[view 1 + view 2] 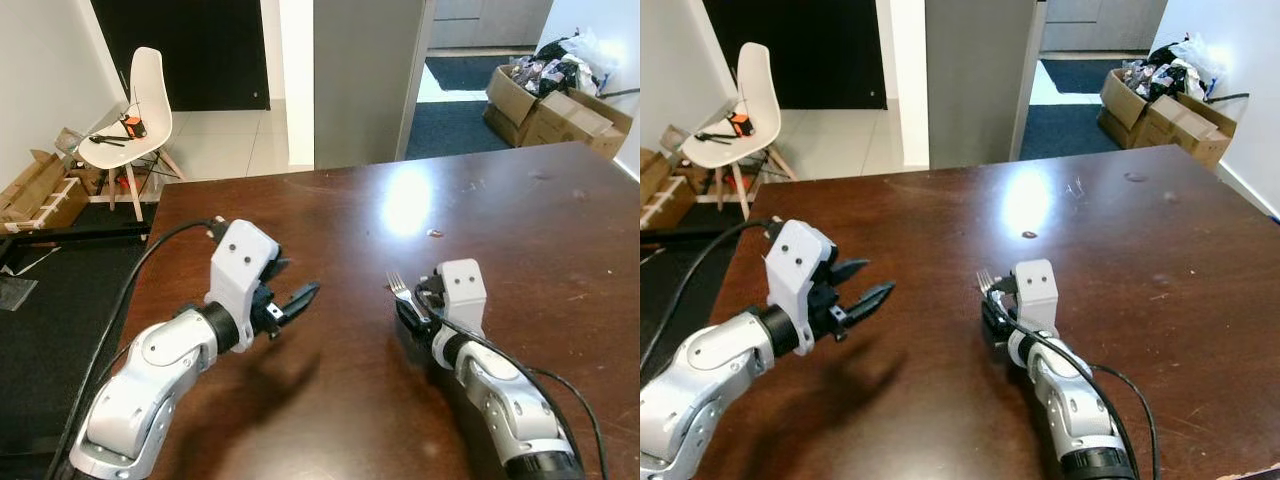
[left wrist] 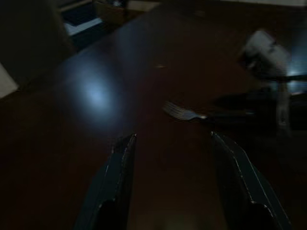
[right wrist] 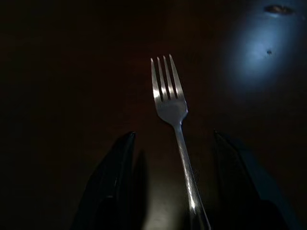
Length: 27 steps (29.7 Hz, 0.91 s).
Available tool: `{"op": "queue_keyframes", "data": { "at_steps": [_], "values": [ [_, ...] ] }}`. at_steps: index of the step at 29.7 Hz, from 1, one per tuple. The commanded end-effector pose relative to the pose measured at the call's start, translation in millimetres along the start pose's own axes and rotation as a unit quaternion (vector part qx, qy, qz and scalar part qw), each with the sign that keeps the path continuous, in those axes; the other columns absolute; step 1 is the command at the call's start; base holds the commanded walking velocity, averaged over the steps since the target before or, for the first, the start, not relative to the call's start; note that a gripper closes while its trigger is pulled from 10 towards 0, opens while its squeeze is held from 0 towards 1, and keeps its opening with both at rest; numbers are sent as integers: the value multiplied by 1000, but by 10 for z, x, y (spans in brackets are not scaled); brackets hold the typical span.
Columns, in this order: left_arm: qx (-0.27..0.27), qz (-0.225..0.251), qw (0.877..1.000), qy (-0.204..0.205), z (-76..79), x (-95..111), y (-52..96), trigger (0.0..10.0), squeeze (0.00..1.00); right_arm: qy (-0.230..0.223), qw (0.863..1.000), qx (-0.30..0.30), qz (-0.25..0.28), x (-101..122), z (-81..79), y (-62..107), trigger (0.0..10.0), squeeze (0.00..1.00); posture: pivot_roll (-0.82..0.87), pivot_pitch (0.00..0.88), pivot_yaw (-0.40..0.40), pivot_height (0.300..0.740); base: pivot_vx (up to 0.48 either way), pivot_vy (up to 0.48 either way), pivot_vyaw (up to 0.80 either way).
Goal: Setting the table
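Right gripper (image 1: pixel 412 300) sits low on the dark table (image 1: pixel 520 230), fingers spread apart with the fork (image 3: pixel 170 103) lying flat between them, not pinched. We judge the fork is being laid down as part of a place setting, tines pointing away from the robot, handle running back under the wrist. In the right wrist view we see clear gaps on both sides of the handle, so the grip is released; whether the fingers touch the wood we cannot tell.

Left gripper (image 1: pixel 862 290) hovers well above the table, well apart from the fork, fingers splayed and holding nothing. We judge it is idle, waiting for the next item.

Head views give us the layout: both arms over the near edge of the table, the fork's tines (image 1: pixel 399 285) poking out ahead of the right wrist housing. They hide the handle, which the right wrist view shows plainly. Left wrist view shows the fork side-on (image 2: pixel 184 113) with the right arm blurred behind it.

Farther off, we see a white chair (image 1: pixel 135 120) with tools on its seat, and cardboard boxes (image 1: pixel 550 105) by the far wall.
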<state>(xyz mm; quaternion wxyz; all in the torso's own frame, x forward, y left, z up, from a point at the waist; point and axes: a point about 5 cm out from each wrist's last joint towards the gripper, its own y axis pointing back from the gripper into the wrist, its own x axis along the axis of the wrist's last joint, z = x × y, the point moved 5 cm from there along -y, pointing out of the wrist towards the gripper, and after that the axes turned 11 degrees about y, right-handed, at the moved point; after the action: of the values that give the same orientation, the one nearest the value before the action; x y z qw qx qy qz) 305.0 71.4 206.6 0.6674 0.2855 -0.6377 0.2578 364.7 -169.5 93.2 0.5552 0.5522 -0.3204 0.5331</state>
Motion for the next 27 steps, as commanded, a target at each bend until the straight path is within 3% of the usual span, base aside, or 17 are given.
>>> {"op": "queue_keyframes", "data": {
  "at_steps": [1,6,8,9,11,12,13,20,27],
  "values": [
    [-25,-8,1000,-5,75,44,30,10000,0,4,1000,-2,-19,-118,-13,7,10000,0,-15,17,144,740,0,0,0],
    [-28,-14,999,-5,66,68,56,10000,0,-7,999,2,-38,-241,-50,12,10000,0,-9,19,147,740,0,0,0],
    [-27,-16,999,-4,61,76,63,10000,0,-10,999,7,-52,-320,-74,10,9490,0,-4,20,148,740,0,0,0],
    [-26,-18,1000,-3,56,80,72,10000,0,-13,998,10,-64,-390,-87,12,4431,0,2,22,151,740,0,0,0],
    [-24,-18,1000,-2,53,81,76,10000,0,-15,997,12,-70,-423,-93,14,4431,0,2,22,151,740,0,0,0],
    [-24,-20,1000,-1,53,84,81,10000,0,-17,996,21,-81,-479,-116,18,1569,0,4,23,152,740,0,0,0],
    [-22,-21,1000,1,52,87,86,10000,0,-17,995,27,-91,-530,-133,23,0,0,6,23,153,740,0,0,0],
    [-16,-26,1000,6,45,94,109,10000,0,-11,990,49,-131,-711,-155,53,0,0,10,24,153,740,0,0,0],
    [-10,-26,1000,12,42,90,106,10000,0,-1,987,42,-158,-826,-66,78,0,0,5,18,152,740,0,0,0]
  ]
}}
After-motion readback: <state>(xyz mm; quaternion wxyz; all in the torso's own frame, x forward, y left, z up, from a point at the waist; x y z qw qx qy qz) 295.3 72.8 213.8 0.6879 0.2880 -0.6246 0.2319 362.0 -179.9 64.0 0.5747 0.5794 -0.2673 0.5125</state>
